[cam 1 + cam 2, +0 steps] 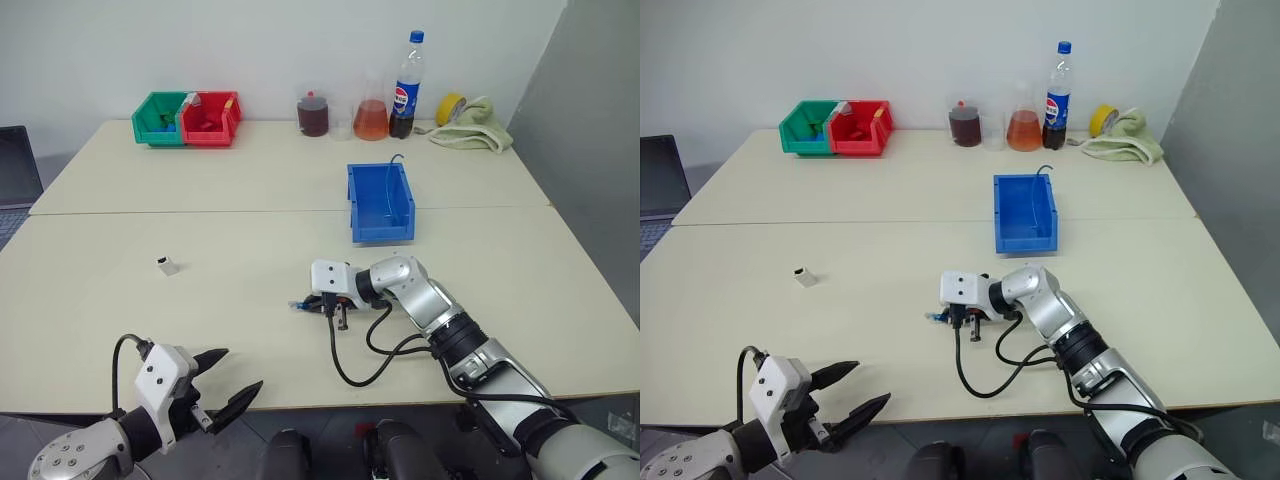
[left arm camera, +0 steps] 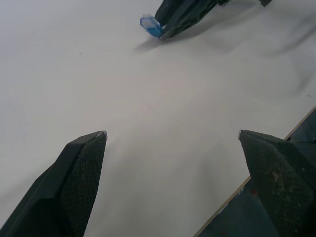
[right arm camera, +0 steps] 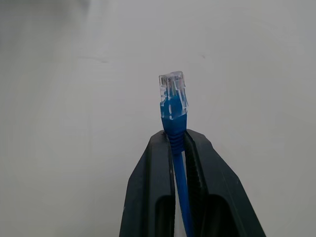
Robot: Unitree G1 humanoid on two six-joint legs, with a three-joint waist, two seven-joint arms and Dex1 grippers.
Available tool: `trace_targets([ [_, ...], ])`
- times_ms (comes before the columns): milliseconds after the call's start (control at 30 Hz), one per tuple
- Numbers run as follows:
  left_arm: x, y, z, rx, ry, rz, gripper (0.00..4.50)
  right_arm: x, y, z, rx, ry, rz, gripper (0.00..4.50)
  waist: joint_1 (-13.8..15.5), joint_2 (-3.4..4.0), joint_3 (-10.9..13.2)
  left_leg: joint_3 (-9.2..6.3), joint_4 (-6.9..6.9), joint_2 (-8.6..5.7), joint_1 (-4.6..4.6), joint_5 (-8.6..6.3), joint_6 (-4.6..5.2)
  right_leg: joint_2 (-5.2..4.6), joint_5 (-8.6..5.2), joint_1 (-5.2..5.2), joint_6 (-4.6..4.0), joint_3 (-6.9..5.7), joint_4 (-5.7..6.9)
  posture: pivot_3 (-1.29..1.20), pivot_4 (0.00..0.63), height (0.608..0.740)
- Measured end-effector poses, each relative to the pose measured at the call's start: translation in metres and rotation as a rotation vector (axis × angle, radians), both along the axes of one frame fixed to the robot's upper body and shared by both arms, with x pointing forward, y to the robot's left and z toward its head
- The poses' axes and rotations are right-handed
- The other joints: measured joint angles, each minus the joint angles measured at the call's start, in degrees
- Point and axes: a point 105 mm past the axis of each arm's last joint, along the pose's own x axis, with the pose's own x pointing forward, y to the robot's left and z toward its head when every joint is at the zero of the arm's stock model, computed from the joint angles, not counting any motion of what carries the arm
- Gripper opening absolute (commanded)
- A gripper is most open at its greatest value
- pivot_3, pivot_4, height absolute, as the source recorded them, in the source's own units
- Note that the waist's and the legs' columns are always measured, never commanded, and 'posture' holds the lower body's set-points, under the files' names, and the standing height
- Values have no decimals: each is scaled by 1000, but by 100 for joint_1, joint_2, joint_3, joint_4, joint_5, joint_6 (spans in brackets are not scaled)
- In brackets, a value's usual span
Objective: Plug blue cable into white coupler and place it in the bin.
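Note:
My right gripper hovers low over the middle of the table, shut on the blue cable. The cable's clear plug sticks out past the fingertips and points toward the robot's left. The left wrist view also catches that plug. The white coupler lies alone on the table, well to the left of the plug. My left gripper is open and empty at the table's near edge, below the coupler. The bin stands behind the right gripper, toward the table's far side.
At the back left stand a green bin and a red bin. Two flasks, a cola bottle, yellow tape and a cloth line the back right. A laptop sits off the left edge.

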Motion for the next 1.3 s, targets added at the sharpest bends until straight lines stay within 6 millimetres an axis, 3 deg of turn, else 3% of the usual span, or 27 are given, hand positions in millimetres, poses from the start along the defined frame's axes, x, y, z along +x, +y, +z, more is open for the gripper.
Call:
trace_targets([
  [33, -1, 0, 0, 2, -3, 3, 4500, 2, 1, 0, -5, -3, -5, 71, -2, 0, 0, 0, 0, 0, 0, 0, 0, 0, 0, -1, 0, 0, 0, 0, 150, 740],
  [100, -1, -1, 1, 4, -9, 4, 4500, 4, 3, 0, -9, -10, -12, 756, -9, -2, -1, -1, -1, 3, 1, 0, 0, 3, 0, -1, -1, -1, 0, 0, 150, 740],
  [367, 1, -2, 3, 8, -21, 9, 4500, 12, 7, 1, 11, 4, -61, 2446, -11, -3, -2, -1, -2, 4, 0, 0, 0, 5, -1, -1, -2, -1, 0, 0, 150, 740],
  [667, 2, -3, 6, 13, -27, -22, 4500, 10, -18, 12, 21, 88, -68, 4393, -5, -4, 1, -3, -6, 3, -9, -1, 0, 5, -3, -6, -5, -3, -3, 0, 150, 740],
  [967, 15, -4, 13, 25, -54, -65, 4500, 12, -56, 25, 42, 146, -80, 4463, 1, -5, 4, -4, -7, 3, -9, -1, 0, 5, -4, -7, -6, -7, -5, 0, 150, 740],
  [1133, 32, -4, 24, 71, -97, -143, 4500, 4, -70, 49, 152, 184, -31, 4463, 2, -3, 7, -5, -13, 2, -11, -2, 0, 7, 7, -6, 14, -8, -9, 0, 150, 740],
  [1300, 68, 7, 41, 107, -128, -204, 4500, -22, -92, 73, 264, 250, 19, 4463, 55, 2, 14, -16, -13, 2, -31, -2, -1, 7, 13, -13, 25, -22, -18, 0, 150, 740],
])
